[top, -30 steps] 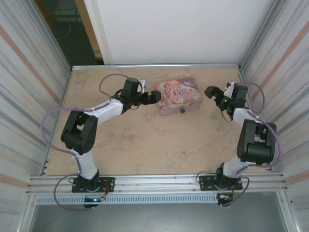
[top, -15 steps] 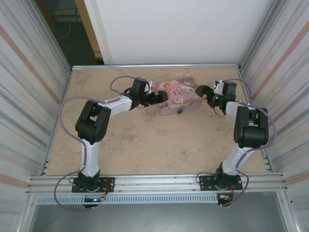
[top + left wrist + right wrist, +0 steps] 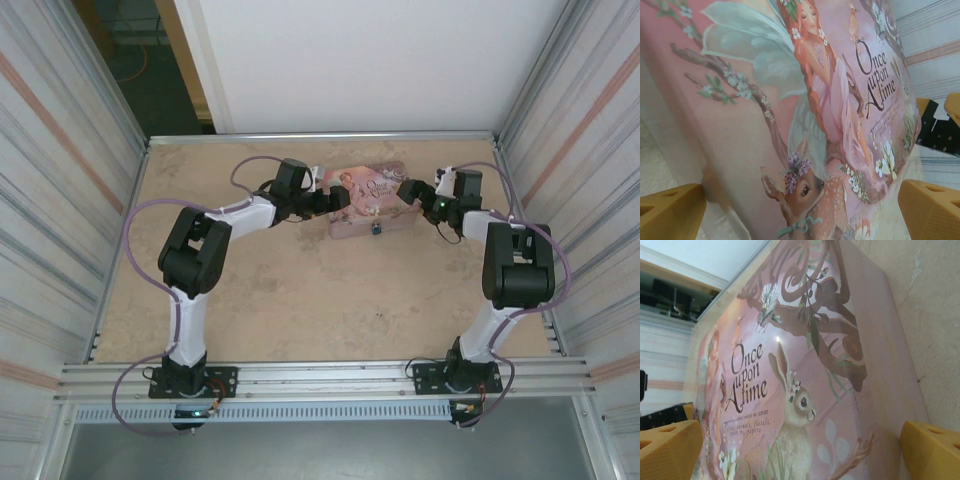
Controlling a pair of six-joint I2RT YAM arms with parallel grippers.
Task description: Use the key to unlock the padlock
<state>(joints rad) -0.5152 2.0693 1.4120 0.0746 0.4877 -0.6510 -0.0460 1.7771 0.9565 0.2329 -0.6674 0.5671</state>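
Padlock (image 3: 377, 229): a small blue spot hanging on the near long side of the tin (image 3: 365, 190), the side facing the arm bases, a little right of the middle. The tin lies far back on the table (image 3: 300, 290), its long axis running left to right, with the right end turned slightly away from me.

The left gripper (image 3: 335, 200) is at the tin's left end and the right gripper (image 3: 408, 190) at its right end. In the left wrist view the fingers (image 3: 670, 212) are spread wide, one at each lower corner, with the tin's lid between them. The right wrist view gives the same picture, its fingers (image 3: 670, 450) also far apart across the lid. Both hold nothing. I cannot tell whether any finger touches the tin.

The relation that matters is that the padlock sits on the front face, nearer the bases than either gripper and roughly between them. I judge neither arm clearly closer. Both point along the tin's length, not at that face.

I hold no key. A dark speck (image 3: 381, 316) lies on the table well apart from the tin, toward the bases. It could be the key, but it is too small to tell.
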